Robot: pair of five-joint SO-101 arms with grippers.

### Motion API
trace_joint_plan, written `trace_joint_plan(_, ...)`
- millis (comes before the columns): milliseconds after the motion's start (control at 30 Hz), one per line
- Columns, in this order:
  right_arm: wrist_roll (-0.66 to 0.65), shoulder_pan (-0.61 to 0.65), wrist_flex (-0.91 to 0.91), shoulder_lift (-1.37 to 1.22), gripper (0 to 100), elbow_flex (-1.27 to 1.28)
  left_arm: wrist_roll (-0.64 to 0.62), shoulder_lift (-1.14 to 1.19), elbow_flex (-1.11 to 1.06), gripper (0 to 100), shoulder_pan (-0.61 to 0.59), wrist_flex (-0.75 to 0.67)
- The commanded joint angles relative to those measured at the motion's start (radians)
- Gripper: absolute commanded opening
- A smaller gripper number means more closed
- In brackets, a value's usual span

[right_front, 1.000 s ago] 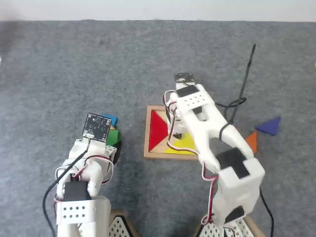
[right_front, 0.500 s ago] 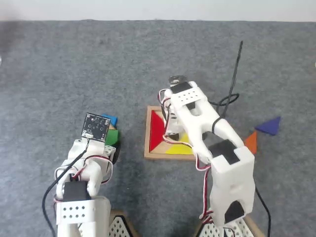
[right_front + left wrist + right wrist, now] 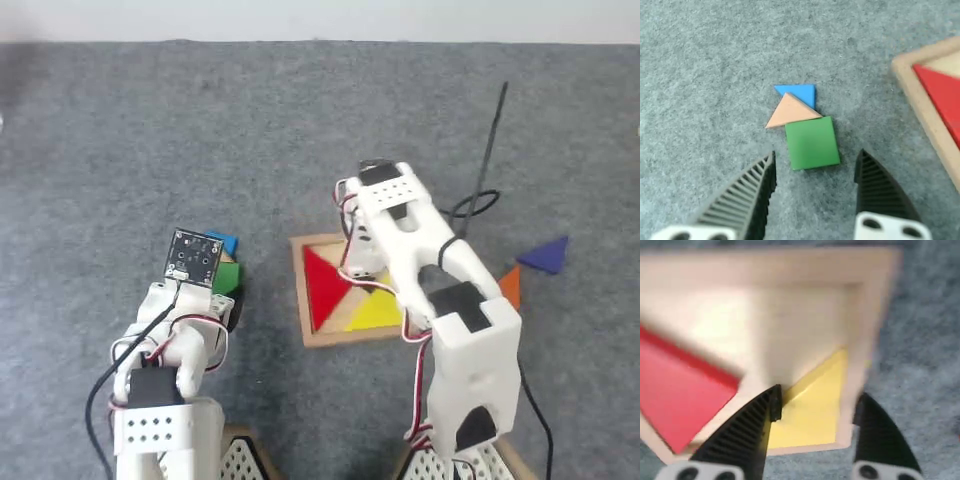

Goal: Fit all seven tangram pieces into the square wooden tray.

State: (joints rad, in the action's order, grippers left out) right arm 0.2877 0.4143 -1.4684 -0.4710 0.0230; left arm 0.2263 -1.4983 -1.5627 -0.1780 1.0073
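The square wooden tray (image 3: 302, 292) lies mid-table, turned slightly, with a red triangle (image 3: 326, 285) and a yellow triangle (image 3: 377, 313) in it. My right arm (image 3: 400, 220) hangs over it. In the right wrist view, my right gripper (image 3: 817, 400) is open low over the tray (image 3: 790, 265). One finger is above the yellow triangle (image 3: 815, 410) next to the red triangle (image 3: 680, 395), the other outside the tray wall. My left gripper (image 3: 815, 160) is open just short of a green square (image 3: 812, 142), a peach triangle (image 3: 791, 111) and a blue triangle (image 3: 799, 93).
An orange piece (image 3: 510, 287) and a dark blue triangle (image 3: 546, 255) lie on the grey mat right of the tray. A black cable (image 3: 485, 170) runs behind the right arm. The tray's corner (image 3: 920, 90) sits close to the green square.
The tray has slid toward the near edge and turned a little. The right arm swung left, then back right over it. The left arm has not moved.
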Motion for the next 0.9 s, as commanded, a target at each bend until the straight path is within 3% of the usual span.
trace_joint_plan(0, -0.026, -0.058, -0.033, 0.025, 13.7, 0.043, -0.011, 0.003, 0.015, 25, -0.003, -0.020)
trace_joint_plan(300, -0.063, -0.091, 0.076, 0.361, 13.4, 0.305, -0.011, 0.003, 0.015, 25, -0.003, -0.021)
trace_joint_plan(667, -0.232, -0.280, 0.142, 0.542, 13.3, 0.548, -0.011, 0.003, 0.015, 25, -0.003, -0.023)
trace_joint_plan(867, -0.315, -0.203, 0.154, 0.647, 13.3, 0.652, -0.011, 0.003, 0.008, 25, -0.003, -0.040)
